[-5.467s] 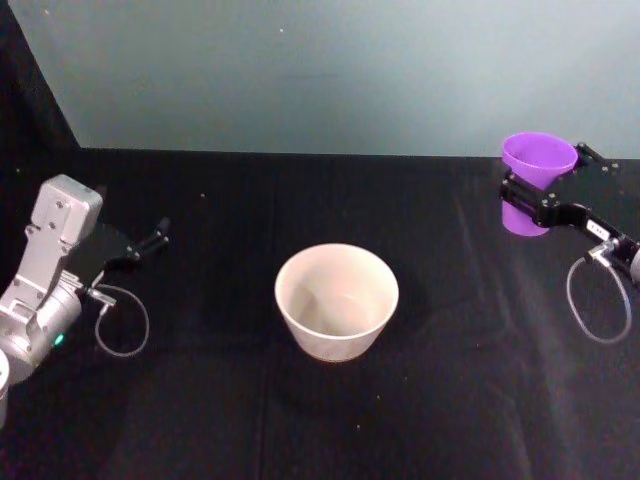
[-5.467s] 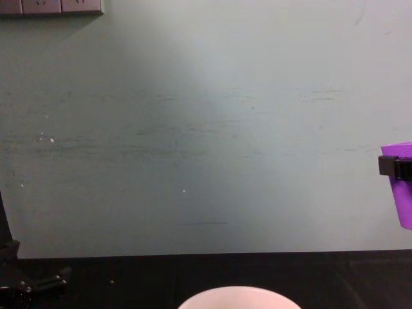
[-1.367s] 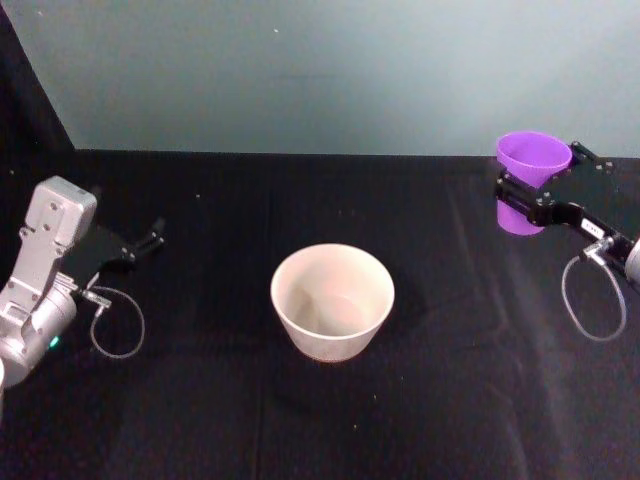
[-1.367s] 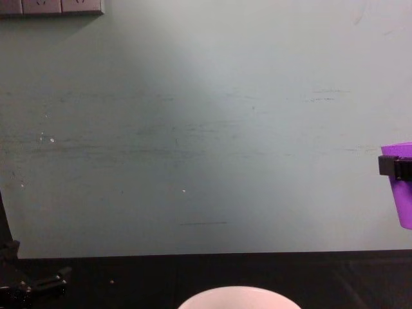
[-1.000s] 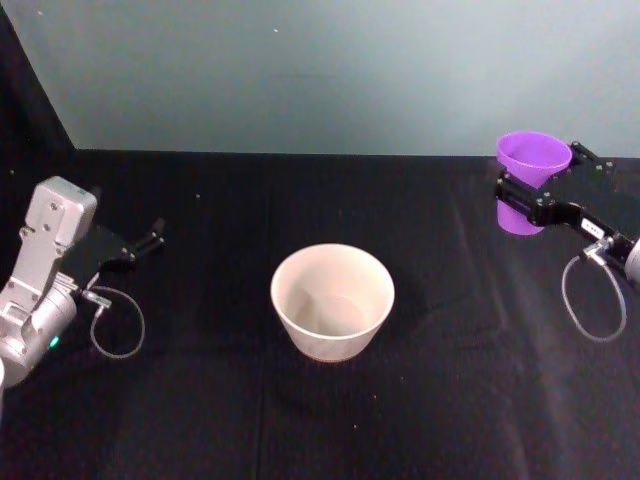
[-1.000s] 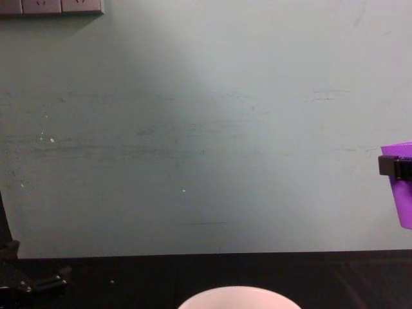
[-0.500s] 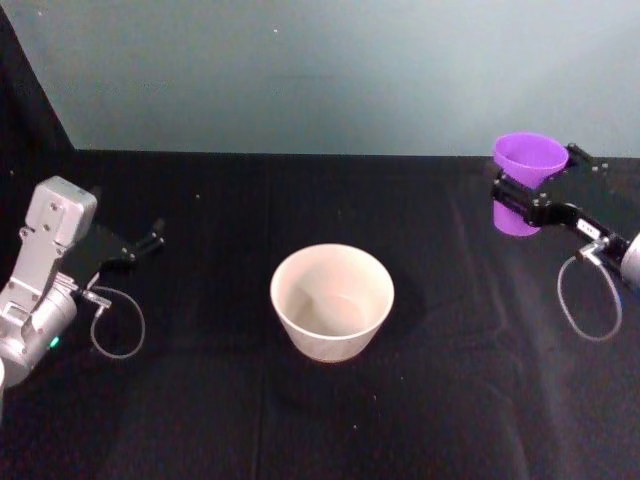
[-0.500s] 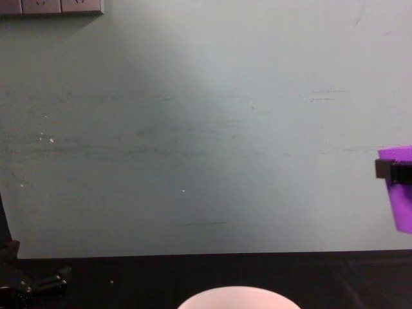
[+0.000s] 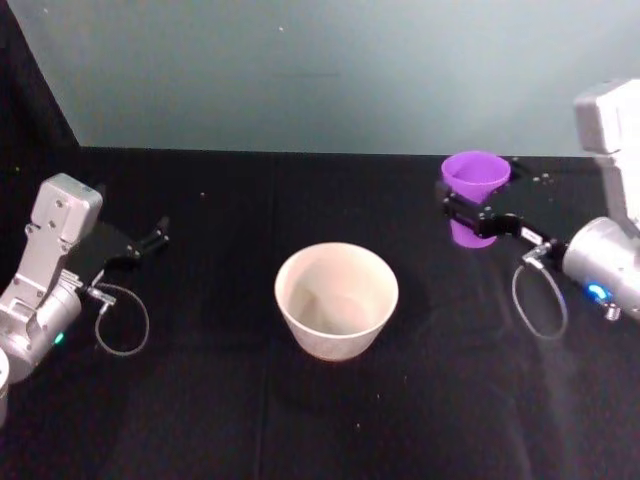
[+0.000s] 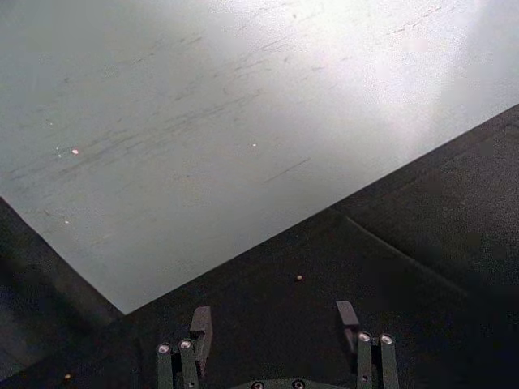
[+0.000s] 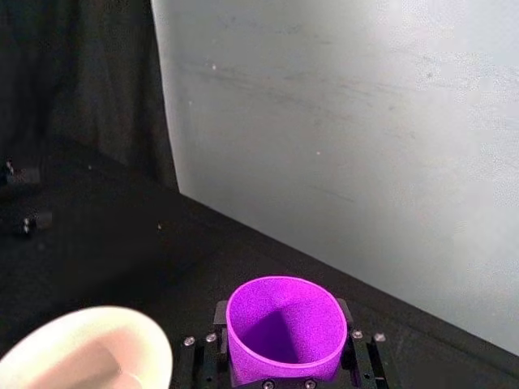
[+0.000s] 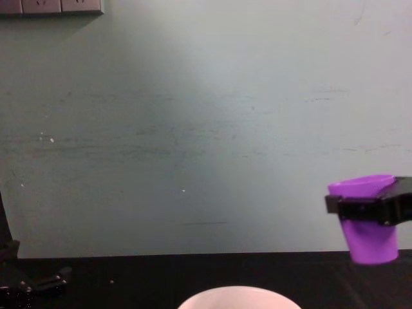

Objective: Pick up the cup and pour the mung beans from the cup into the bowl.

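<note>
The right gripper point(image 9: 468, 214) has its jaws closed around the purple cup point(image 9: 477, 174), holding it by the upper part of its side. The cup stands nearly upright, with its mouth up, and it hangs above the black surface point(image 9: 300, 420), not resting on it. It is to the right of the bowl point(image 9: 336, 334) and a little farther back, with a clear gap between them. In the chest view the cup point(image 12: 371, 242) is seen from the side, with the black jaws across it just under the rim. In the right wrist view I look down into the cup point(image 11: 282, 324); its inside is purple and in shadow, and I cannot tell what lies in it. The pale bowl sits in the middle of the surface. The left gripper point(image 9: 150, 243) is parked far to the left, just above the surface, and its jaws are wide apart with nothing between them point(image 10: 274, 321).
</note>
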Controlling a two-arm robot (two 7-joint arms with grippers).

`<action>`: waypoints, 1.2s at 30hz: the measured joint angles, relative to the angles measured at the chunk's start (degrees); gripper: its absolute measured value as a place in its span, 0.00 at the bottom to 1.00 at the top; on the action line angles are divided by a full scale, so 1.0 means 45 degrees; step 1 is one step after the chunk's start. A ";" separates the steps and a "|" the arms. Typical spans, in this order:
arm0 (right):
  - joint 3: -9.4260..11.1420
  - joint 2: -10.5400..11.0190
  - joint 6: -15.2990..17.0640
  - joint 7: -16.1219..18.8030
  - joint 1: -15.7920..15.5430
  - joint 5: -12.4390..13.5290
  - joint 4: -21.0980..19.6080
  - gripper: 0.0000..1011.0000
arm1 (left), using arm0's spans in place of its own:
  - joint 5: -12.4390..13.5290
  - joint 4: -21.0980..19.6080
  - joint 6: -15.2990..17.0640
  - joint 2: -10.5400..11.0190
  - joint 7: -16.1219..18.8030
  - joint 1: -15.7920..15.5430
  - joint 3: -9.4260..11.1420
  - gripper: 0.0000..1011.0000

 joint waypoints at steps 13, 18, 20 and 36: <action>-0.0883 -0.0143 0.0163 -0.0221 0.0638 -0.1830 0.0311 0.73 | 0.0000 0.0000 0.0000 0.0000 0.0000 0.0000 0.0000 0.99; -0.1184 -0.0100 0.0064 -0.0282 0.0747 -0.2548 0.0392 0.73 | -0.0001 0.0000 0.0000 0.0000 0.0000 0.0000 0.0000 0.99; -0.1304 -0.0079 0.0001 -0.0293 0.0789 -0.2802 0.0427 0.73 | 0.0000 0.0000 0.0000 0.0001 0.0000 0.0000 0.0000 0.99; -0.2936 0.0233 -0.1006 -0.1436 0.0882 -0.6756 0.0286 0.73 | 0.0000 0.0000 0.0000 0.0000 0.0000 0.0000 0.0000 0.99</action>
